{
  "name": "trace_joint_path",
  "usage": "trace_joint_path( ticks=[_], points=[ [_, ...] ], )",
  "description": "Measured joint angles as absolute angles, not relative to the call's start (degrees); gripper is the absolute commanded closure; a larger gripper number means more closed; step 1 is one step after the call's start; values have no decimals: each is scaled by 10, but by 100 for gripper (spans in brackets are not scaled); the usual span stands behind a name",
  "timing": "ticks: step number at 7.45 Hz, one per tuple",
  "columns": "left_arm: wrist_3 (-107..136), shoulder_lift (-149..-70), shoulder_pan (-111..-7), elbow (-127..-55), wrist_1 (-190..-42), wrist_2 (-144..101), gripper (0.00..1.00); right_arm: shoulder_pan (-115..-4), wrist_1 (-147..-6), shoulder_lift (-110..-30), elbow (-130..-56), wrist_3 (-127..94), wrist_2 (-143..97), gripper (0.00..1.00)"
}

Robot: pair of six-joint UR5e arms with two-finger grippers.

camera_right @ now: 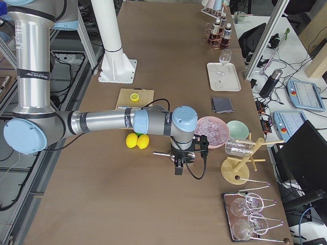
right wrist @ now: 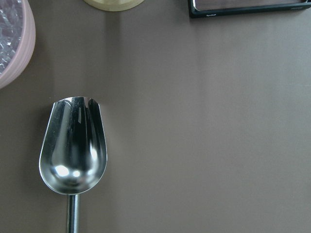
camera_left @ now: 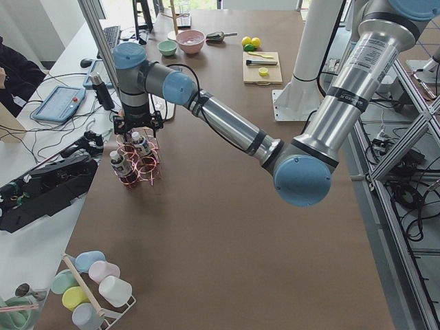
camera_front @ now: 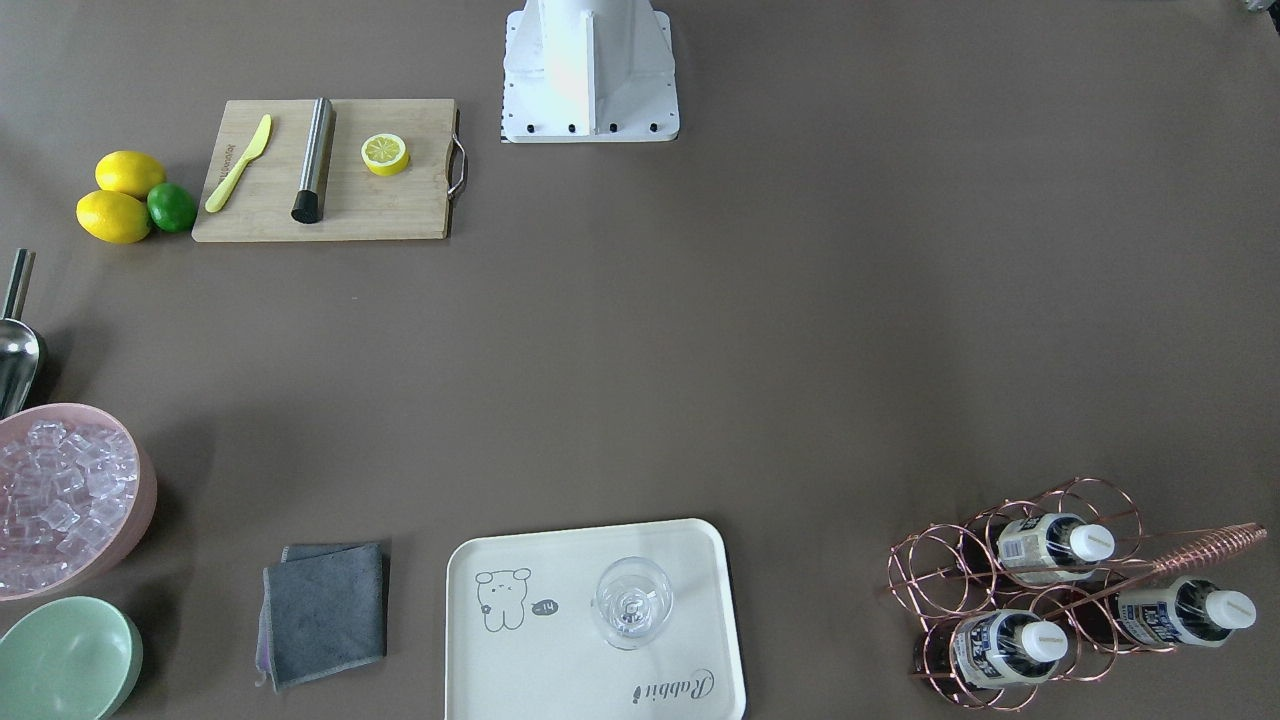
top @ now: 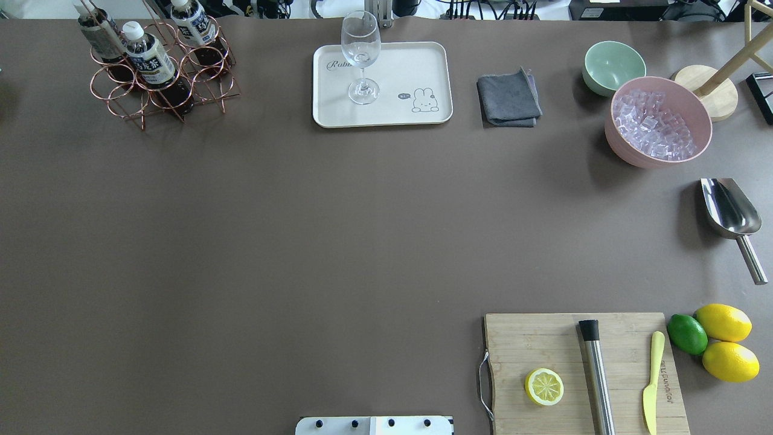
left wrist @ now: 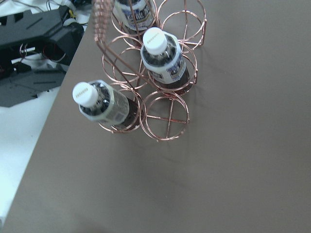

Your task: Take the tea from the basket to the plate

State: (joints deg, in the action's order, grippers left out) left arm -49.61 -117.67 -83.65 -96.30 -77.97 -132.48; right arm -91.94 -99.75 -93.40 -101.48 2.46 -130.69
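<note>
Three tea bottles (camera_front: 1055,545) (top: 148,57) (left wrist: 163,58) with white caps stand in rings of the copper wire basket (camera_front: 1205,548) (top: 208,60) (left wrist: 167,121) at the table's far left corner. The cream plate (camera_front: 520,670) (top: 398,66) lies to the basket's right along the far edge and carries a wine glass (camera_front: 632,600) (top: 361,54). In the exterior left view my left gripper (camera_left: 137,124) hangs just above the basket; it is open. Only the exterior right view shows my right gripper (camera_right: 180,166), over the metal scoop (right wrist: 73,145); it is open.
A grey cloth (top: 508,98), a mint-green bowl (top: 613,66) and a pink bowl of ice (top: 658,121) sit right of the plate. A cutting board (top: 543,338) with a lemon half, muddler and knife lies near right, next to two lemons and a lime (top: 687,333).
</note>
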Motion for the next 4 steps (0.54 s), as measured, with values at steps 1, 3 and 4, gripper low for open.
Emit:
trace_joint_path(
  ticks=[1,3,4],
  points=[
    [-507,-1221,-825,-932,-778,-1316,3,-919,-998,-934,-1015,25,-1307,0],
    [-506,-1302,-798,-862,-775,-1309,3,-919,-998,-934,-1014,25,-1307,0],
    [-499,-1333,-788,-833,-775,-1301,3,-919,-998,-934,-1014,25,-1307,0]
  ],
)
